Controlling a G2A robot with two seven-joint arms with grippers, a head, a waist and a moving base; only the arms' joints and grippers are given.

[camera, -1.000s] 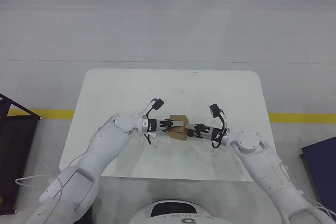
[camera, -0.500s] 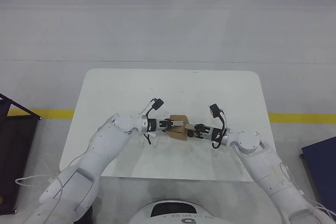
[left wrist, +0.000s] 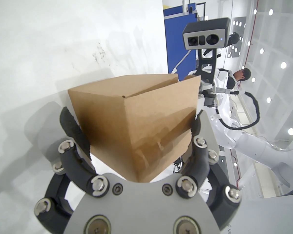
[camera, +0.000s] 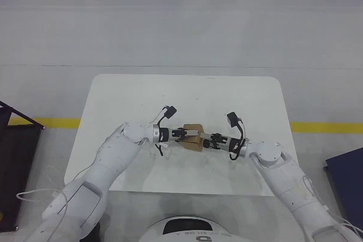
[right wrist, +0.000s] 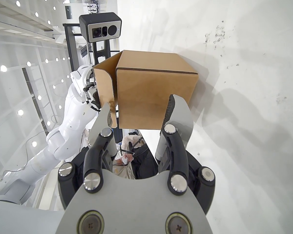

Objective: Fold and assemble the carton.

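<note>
A small brown carton point(camera: 192, 137) rests on the middle of the white table point(camera: 139, 103), between my two arms. My left gripper point(camera: 179, 135) is open around it. In the left wrist view its fingers point(left wrist: 72, 129) stand by two opposite sides of the carton point(left wrist: 136, 118), with one corner edge facing the camera. My right gripper point(camera: 208, 143) meets the carton from the other side. In the right wrist view the right gripper point(right wrist: 139, 108) is open. One fingertip point(right wrist: 173, 108) lies over the carton's point(right wrist: 146, 93) facing wall, and the other sits by a curved, half-raised flap point(right wrist: 103, 83).
Bare tabletop lies all around the carton out to the rounded edges. A dark frame point(camera: 6, 163) stands on the floor to the left of the table. A dark blue panel point(camera: 357, 175) lies on the floor to the right.
</note>
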